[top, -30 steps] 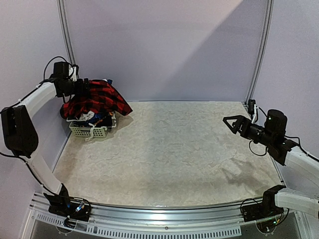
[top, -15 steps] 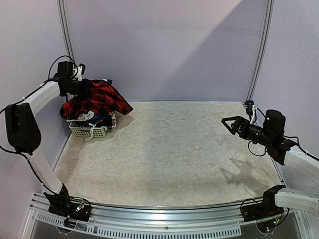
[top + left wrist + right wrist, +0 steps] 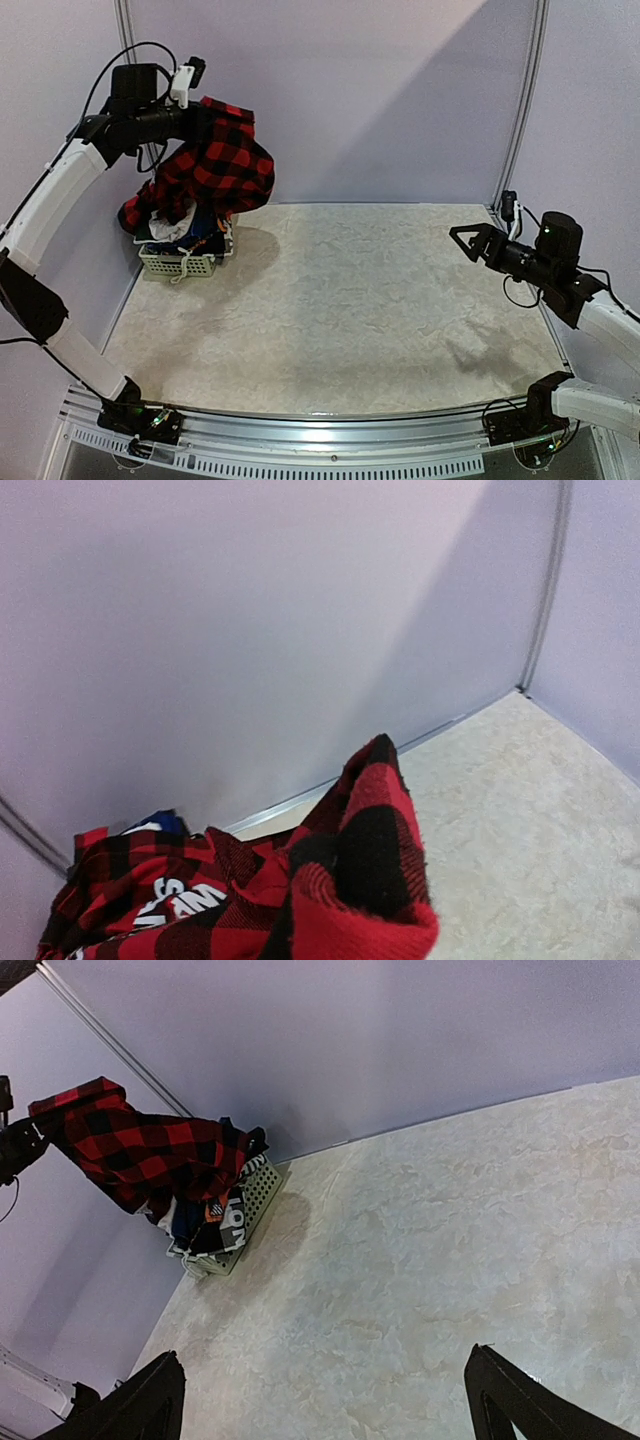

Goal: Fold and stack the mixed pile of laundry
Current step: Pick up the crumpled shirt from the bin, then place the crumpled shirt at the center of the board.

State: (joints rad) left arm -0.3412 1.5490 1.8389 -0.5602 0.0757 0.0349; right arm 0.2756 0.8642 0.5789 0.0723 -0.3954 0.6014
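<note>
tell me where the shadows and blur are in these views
top external: a diagonal shadow splits the back wall, and the hanging plaid shirt shadows the table beside the basket; left wrist: the nearest shirt fold is soft; right wrist: the table looks sharp

top: high | left: close | right: far | shared: plaid shirt (image 3: 215, 165)

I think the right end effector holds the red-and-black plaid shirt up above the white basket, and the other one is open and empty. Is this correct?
Not quite. The left end effector holds the red-and-black plaid shirt up above the white basket, and the right end effector is open and empty. The top external view shows this.
</note>
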